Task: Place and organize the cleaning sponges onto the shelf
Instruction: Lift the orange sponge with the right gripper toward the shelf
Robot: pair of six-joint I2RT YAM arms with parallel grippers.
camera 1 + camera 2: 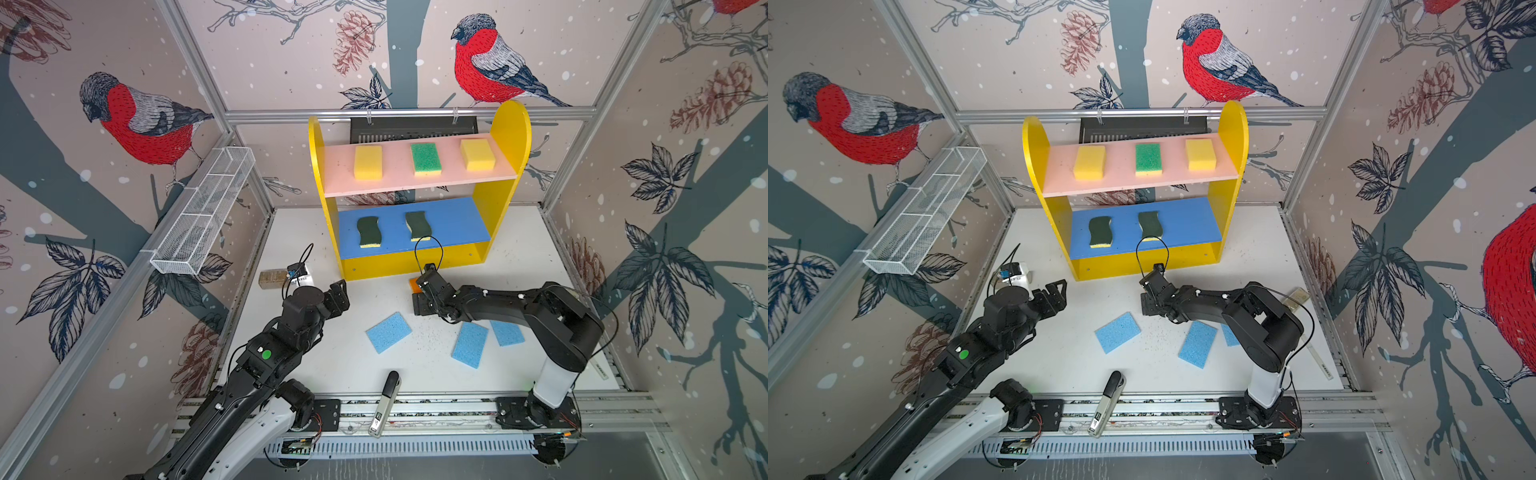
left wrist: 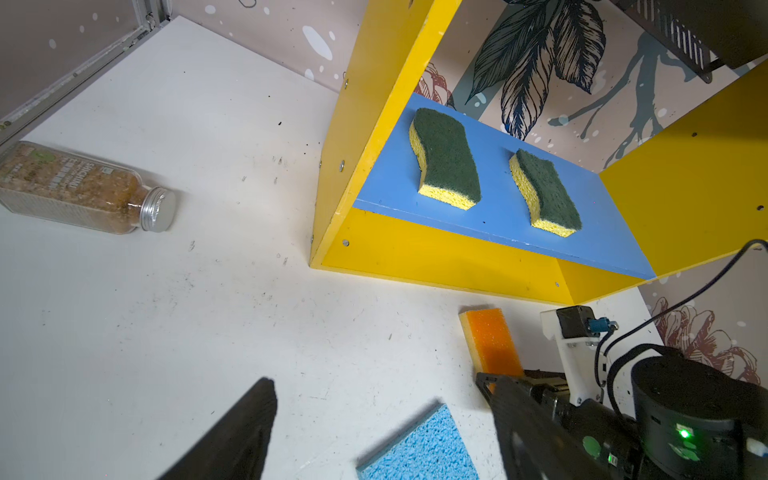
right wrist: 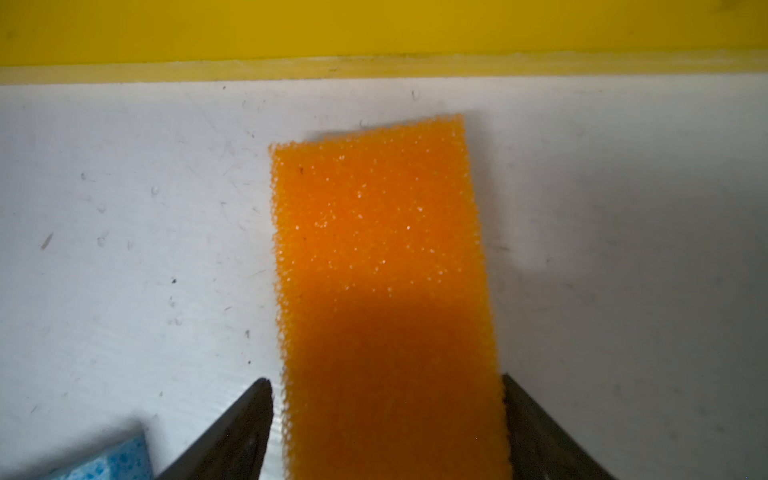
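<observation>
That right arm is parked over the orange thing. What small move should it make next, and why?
Probably close the right end effector on the orange-topped rectangular foam sponge. Its jaws stand open on either side of the sponge, which lies flat on the white table before the yellow-sided shelf, so gripping seems due before lifting.

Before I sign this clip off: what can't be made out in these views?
Orange-topped sponge: in a top view only a sliver shows under the right gripper. The right wrist view's edge cuts its near end, so the grip is unclear.
One thin light blue sponge: partly under the right arm in both top views.
Brownish clear bottle: the left wrist view's edge crops its base.
</observation>
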